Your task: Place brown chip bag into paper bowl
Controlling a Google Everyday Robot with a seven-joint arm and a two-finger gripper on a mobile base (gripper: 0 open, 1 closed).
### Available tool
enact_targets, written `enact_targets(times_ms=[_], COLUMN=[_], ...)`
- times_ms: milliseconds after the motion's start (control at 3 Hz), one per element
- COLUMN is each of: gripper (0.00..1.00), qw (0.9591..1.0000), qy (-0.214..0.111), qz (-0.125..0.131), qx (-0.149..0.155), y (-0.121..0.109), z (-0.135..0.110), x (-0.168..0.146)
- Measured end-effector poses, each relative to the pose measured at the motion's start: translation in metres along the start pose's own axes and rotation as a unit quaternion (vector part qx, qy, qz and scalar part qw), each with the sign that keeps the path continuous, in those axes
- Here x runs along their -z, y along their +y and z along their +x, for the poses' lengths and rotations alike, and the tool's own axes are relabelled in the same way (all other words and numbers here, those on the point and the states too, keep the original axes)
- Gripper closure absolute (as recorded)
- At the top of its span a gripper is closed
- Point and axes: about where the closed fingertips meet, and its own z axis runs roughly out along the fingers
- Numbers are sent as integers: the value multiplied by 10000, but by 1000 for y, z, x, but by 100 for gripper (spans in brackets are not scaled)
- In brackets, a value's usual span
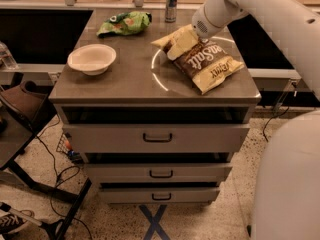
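Note:
The brown chip bag [207, 61] lies on the right side of the cabinet top [125, 84], dark brown with white lettering and pale yellow ends. My gripper [186, 38] comes down from the upper right onto the bag's far-left yellow end. It is open at that end, which is bunched up and raised off the surface. The rest of the bag rests on the top. The paper bowl [91, 59], off-white and empty, stands at the left side, well apart from the bag.
A smaller green bag [125, 23] lies at the back left and a can [171, 3] stands at the back edge. Drawers [157, 136] sit below the top. A dark chair [22, 99] and cables are on the left floor.

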Motion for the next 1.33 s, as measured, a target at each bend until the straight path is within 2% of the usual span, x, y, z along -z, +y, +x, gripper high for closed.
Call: enact_targets(times_ms=[333, 1000, 1333], gripper=[0, 0, 15], qw=[9999, 9995, 9984], qy=[105, 255, 265], qz=[97, -106, -307], qx=[44, -154, -399], y=[-12, -13, -5], z=[1, 28, 47], x=[2, -10, -23])
